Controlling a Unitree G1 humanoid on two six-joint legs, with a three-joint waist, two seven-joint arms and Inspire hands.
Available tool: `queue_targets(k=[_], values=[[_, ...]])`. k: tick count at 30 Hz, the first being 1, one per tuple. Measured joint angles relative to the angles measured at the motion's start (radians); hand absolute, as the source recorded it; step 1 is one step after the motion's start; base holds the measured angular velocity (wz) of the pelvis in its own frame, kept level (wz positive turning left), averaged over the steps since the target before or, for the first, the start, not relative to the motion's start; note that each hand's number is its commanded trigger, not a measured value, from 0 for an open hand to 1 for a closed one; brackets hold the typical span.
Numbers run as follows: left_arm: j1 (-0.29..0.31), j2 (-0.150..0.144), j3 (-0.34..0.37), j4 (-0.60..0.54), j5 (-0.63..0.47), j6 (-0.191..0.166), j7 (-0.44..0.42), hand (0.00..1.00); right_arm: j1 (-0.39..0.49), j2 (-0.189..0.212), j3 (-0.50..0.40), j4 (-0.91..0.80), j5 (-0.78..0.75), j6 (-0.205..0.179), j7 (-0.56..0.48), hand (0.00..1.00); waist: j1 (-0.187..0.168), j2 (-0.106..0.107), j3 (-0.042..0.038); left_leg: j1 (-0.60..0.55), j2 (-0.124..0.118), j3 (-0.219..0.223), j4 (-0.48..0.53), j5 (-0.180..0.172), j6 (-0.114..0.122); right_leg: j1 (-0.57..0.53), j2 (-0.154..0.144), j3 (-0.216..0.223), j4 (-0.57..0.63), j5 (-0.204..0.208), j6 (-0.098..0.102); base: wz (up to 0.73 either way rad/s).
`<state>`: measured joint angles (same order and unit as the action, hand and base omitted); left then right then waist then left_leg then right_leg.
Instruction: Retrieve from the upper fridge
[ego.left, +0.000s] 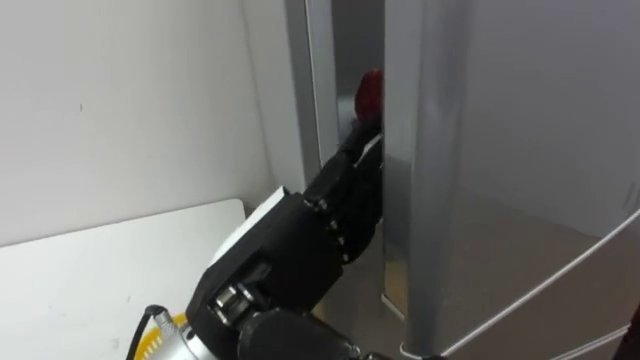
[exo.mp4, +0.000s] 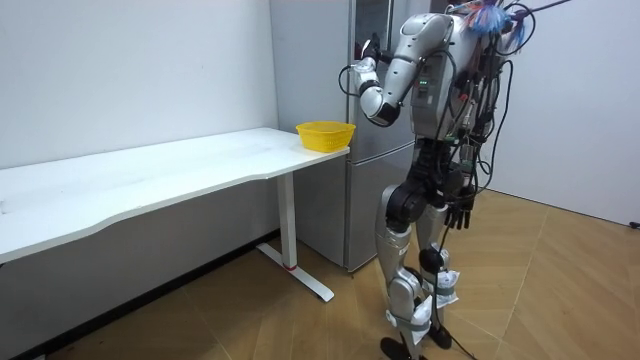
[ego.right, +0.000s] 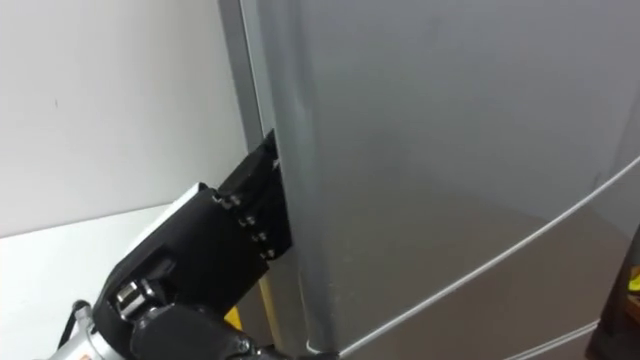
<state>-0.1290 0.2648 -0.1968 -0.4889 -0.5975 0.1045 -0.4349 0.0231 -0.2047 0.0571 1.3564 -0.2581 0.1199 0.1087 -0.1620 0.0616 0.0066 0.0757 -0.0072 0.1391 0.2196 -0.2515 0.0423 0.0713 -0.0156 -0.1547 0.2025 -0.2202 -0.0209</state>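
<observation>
Fridge door (ego.left: 480, 150) stood ajar. The left hand (ego.left: 345, 195) reached into the gap, just below a red object (ego.left: 370, 90) inside; its grip could not be told. The right hand (exo.mp4: 461, 212) hung loose by the thigh.

A long white desk (exo.mp4: 150, 182) stands along the pale wall (exo.mp4: 130, 70) on a wooden floor (exo.mp4: 250, 325). A yellow bowl (exo.mp4: 325, 134) sits at the desk's end edge, on the room view's right.
</observation>
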Motion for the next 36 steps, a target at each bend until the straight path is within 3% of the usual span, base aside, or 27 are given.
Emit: queue_targets(k=[13, 21, 26, 31, 36], values=[[-0.002, 0.000, -0.025, 0.000, 0.000, 0.000, -0.016, 0.00, 0.004, -0.016, 0.000, -0.001, 0.019, -0.023, -0.004, 0.00, -0.001, 0.015, 0.0004, 0.008, 0.001, 0.025, -0.013, 0.000, 0.000, -0.008, 0.001, 0.016, 0.002, 0.000, 0.000, -0.03], [-0.006, -0.001, -0.038, 0.004, 0.001, -0.001, -0.016, 0.00, 0.017, -0.018, 0.000, 0.002, 0.026, -0.028, -0.033, 0.00, -0.004, 0.012, 0.0008, 0.009, 0.004, 0.054, -0.015, 0.000, 0.000, -0.021, 0.003, 0.033, 0.004, 0.001, 0.001, -0.05], [-0.033, -0.008, -0.073, 0.005, 0.000, -0.001, -0.010, 0.00, 0.015, -0.018, -0.001, 0.002, 0.026, -0.033, -0.033, 0.00, -0.035, 0.000, 0.0052, 0.006, 0.003, 0.057, -0.021, 0.000, 0.000, -0.021, 0.005, 0.044, 0.002, 0.003, 0.004, -0.04], [-0.064, -0.008, -0.124, 0.004, 0.000, -0.001, -0.014, 0.00, 0.015, -0.019, -0.002, 0.002, 0.025, -0.034, -0.032, 0.00, -0.061, -0.013, 0.0002, 0.004, 0.003, 0.067, -0.020, 0.000, 0.000, -0.021, 0.004, 0.047, -0.005, 0.006, 0.007, -0.05], [-0.088, -0.009, -0.148, 0.004, 0.003, -0.001, -0.020, 0.00, 0.017, -0.022, -0.003, 0.003, 0.022, -0.033, -0.031, 0.00, -0.083, 0.000, -0.0081, 0.006, 0.004, 0.070, -0.020, 0.000, 0.000, -0.021, 0.009, 0.073, -0.017, 0.020, 0.009, -0.13]])
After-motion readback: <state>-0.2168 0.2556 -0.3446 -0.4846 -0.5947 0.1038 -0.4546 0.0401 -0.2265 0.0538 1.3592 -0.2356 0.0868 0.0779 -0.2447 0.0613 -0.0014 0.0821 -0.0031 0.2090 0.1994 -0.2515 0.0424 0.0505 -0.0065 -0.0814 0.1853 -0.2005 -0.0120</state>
